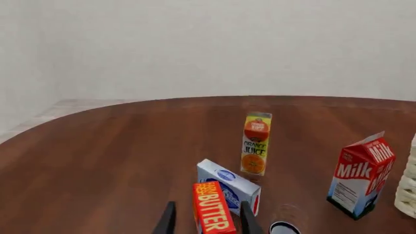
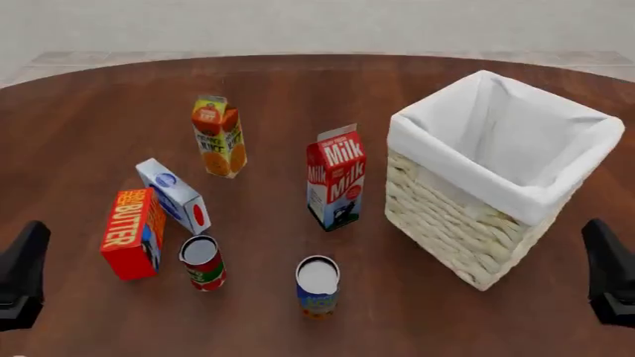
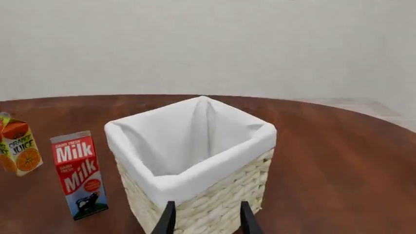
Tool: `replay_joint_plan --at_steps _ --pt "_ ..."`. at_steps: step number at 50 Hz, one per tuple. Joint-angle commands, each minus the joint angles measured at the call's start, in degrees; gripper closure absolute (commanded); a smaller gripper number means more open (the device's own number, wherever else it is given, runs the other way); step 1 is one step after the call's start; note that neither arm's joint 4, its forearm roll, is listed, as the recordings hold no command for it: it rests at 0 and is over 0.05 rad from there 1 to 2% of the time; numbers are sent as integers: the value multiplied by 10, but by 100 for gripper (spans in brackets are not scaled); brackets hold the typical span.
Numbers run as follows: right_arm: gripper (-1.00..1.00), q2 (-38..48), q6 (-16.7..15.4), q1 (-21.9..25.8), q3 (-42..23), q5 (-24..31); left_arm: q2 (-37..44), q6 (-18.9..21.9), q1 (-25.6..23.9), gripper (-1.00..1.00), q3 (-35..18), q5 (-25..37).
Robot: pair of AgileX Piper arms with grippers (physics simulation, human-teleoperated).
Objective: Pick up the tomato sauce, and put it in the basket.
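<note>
Dark brown wood makes up the counter (image 2: pixel 89 134), and nothing on it looks handled yet. At the far left of the front view the left end effector (image 1: pixel 204 219) sits low at the counter's near edge, its two fingers spread apart and holding nothing. Just ahead of it stands the red butter box (image 2: pixel 132 233), with the blue-and-white carton (image 2: pixel 174 195) leaning close behind it. The tomato sauce (image 2: pixel 202 262) stands upright right beside the butter box, on its basket side, silver top up, free of any grip. Farther back is the orange juice carton (image 2: pixel 219 136). Next along comes the blue-and-orange can (image 2: pixel 317 286), near the front edge, then the milk carton (image 2: pixel 335 177) behind it. The basket (image 2: pixel 466 223) stands to the right, well apart from the tomato sauce, and its white lining shows nothing inside. At the far right the right end effector (image 3: pixel 204 219) is likewise spread open and empty, pointed at the basket's near wall.

As I judge it, the task has not begun: reaching, gripping, carrying and dropping the can are all left.
</note>
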Motion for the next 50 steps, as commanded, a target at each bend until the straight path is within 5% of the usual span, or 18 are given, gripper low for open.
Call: replay_joint_plan --at_steps 1,26,33,39,50 --pt "-100 -20 0 5 -2 18 2 0 -6 -100 -1 -1" --pt "-100 -18 3 5 -1 15 9 0 -6 -100 -1 -7" --pt "-100 -15 26 55 -51 43 5 3 -10 -100 -1 -7" --pt "-100 67 29 117 -85 13 7 2 -10 -100 -1 -7" --pt "-100 169 44 202 -189 47 9 0 -9 -100 0 -7"
